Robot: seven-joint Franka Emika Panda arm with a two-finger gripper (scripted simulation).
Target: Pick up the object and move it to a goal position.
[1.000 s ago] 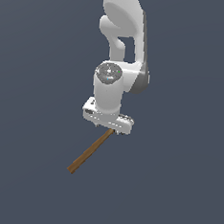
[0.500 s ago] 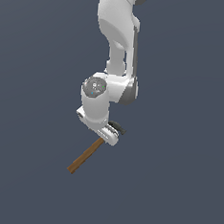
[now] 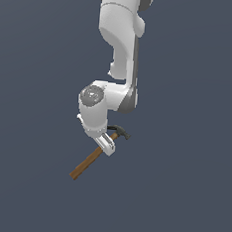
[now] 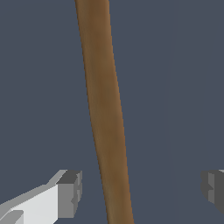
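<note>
1. Hammer (image 3: 92, 158) lies on the desk (image 3: 181, 193) directly under the end effector (image 3: 105, 146); its handle (image 4: 105, 113) runs between the two fingers in the wrist view.
2. Long axis: a diagonal in the exterior view, butt end low toward that view's left, dark head (image 3: 120, 132) up toward its right, just beyond the wrist.
3. End effector is spread wide, holding nothing. One finger (image 4: 70, 192) sits near the handle with a gap showing; the other is well apart on the far side. Handle is off-centre in the opening.
4. Fingers straddle the handle crosswise, near the head end; a closing stroke should meet the wood's sides.
5. Desk is flat, plain dark grey. No goal marker shows in either view.
</note>
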